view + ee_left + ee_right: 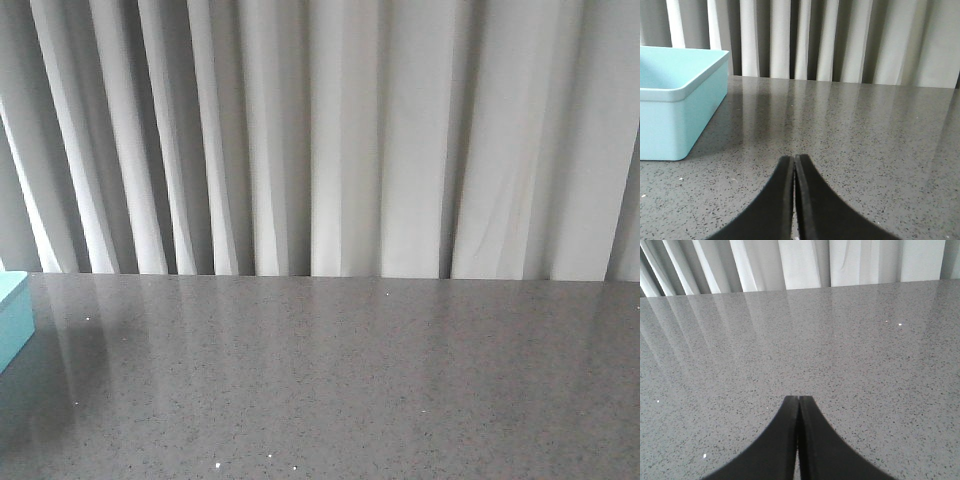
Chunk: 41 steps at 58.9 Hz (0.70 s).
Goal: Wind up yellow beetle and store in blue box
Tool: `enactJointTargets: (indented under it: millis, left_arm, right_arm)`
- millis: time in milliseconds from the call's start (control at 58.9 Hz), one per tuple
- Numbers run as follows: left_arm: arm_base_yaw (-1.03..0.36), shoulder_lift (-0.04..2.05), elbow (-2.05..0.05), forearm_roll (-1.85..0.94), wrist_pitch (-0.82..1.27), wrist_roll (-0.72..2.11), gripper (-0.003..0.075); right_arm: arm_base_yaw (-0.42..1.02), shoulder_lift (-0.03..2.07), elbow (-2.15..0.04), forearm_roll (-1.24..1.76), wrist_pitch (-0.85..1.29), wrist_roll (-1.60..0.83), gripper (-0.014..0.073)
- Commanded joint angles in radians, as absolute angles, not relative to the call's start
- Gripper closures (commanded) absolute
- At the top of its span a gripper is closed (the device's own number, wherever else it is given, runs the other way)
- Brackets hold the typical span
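The blue box (pixel 675 115) is a pale turquoise open box that stands on the grey speckled table; only its corner (pixel 12 315) shows at the left edge of the front view. My left gripper (pixel 794 159) is shut and empty, low over the table, with the box a little ahead of it and to one side. My right gripper (pixel 798 399) is shut and empty over bare table. The yellow beetle is out of view in every frame. Neither gripper shows in the front view.
The grey speckled table (pixel 350 380) runs back to a white pleated curtain (pixel 340 140) along its far edge. The curtain also shows behind the table in both wrist views.
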<state>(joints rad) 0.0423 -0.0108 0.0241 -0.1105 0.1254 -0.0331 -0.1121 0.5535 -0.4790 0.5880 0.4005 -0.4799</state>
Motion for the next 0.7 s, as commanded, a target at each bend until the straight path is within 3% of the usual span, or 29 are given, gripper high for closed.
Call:
enactJointTargets:
  millis: [0,475,679]
  left_arm:
    - [0.038,-0.027,0.011,-0.119,0.049,-0.042,0.0726]
    - [0.038,-0.027,0.011,-0.119,0.049,-0.042,0.0726]
    - [0.038,-0.027,0.011,-0.119,0.049,-0.042,0.0726]
  right_arm:
    - [-0.111,0.554,-0.505,0.606,0.346,-0.488,0.0601]
    - [-0.111,0.552,-0.503,0.606,0.345,-0.488,0.0601]
    - [-0.111,0.455,-0.493,0.534,0.360,-0.467,0.0601]
